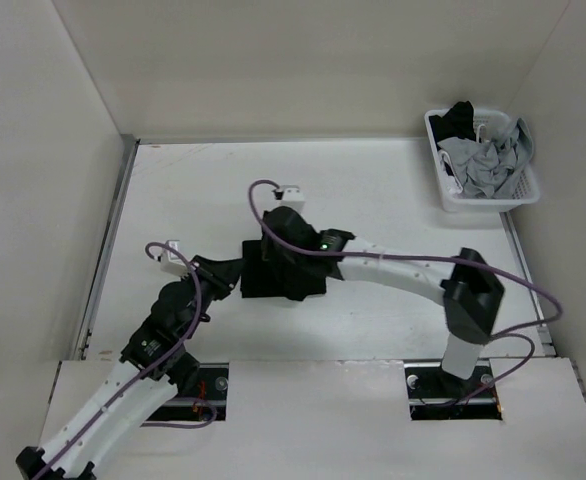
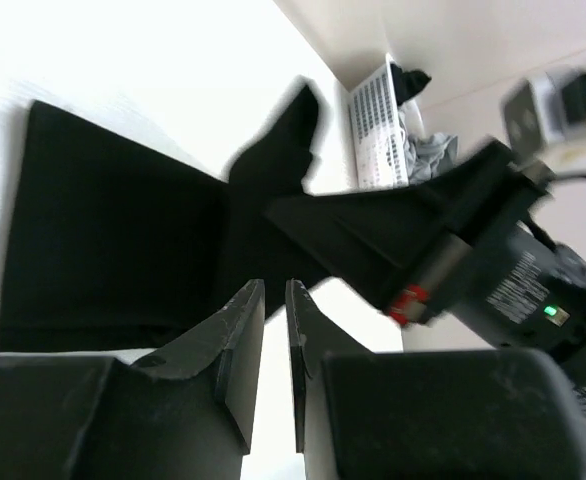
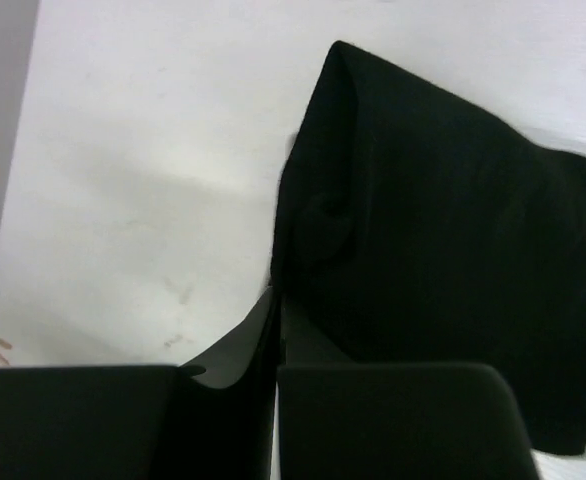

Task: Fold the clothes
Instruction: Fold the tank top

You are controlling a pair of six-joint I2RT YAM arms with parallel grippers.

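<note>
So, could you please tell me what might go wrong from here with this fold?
1. The right claw is shut on only a small pinch of the black T-shirt. The thin fabric could slip free, and the raised flap might drop crooked.
2. The left claw, slightly open and empty, sits close to the shirt's edge. Pushing forward could bunch the folded layers.

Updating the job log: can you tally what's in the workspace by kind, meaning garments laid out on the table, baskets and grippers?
black T-shirt on the table: 1
white laundry basket: 1
grippers: 2, the left gripper and the right gripper
Total: 4
The heaped cloth in the basket, grey and black, is too bunched to count.
</note>
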